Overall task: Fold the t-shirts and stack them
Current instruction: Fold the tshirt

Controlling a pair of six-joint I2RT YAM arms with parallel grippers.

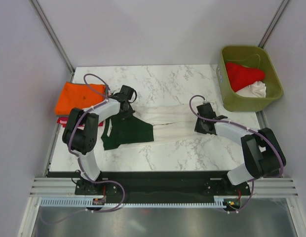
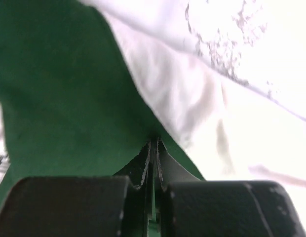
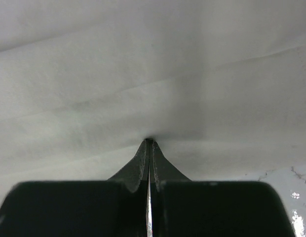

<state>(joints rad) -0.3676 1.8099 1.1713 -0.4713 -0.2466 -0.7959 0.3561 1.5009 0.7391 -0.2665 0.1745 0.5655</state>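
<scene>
Left fingers (image 2: 139, 168), right fingers (image 3: 138, 165) clamped on cream tee (image 1: 177, 121); orange tee (image 1: 79, 96), bin (image 1: 247, 104) alongside.

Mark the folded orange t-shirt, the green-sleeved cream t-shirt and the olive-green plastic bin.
folded orange t-shirt (image 1: 80, 96): top view, its middle.
green-sleeved cream t-shirt (image 1: 180, 126): top view, pale body.
olive-green plastic bin (image 1: 244, 104): top view, near wall.

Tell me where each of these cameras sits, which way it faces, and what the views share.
Top view: above and behind the bases, looking down on the table; left arm and right arm show, the cream and green shirt spread between them.
Left wrist: on the left arm, looking along the left gripper, shut on the shirt's green part.
Right wrist: on the right arm, looking along the right gripper, shut on cream cloth.
Shared: all three show that shirt.
</scene>
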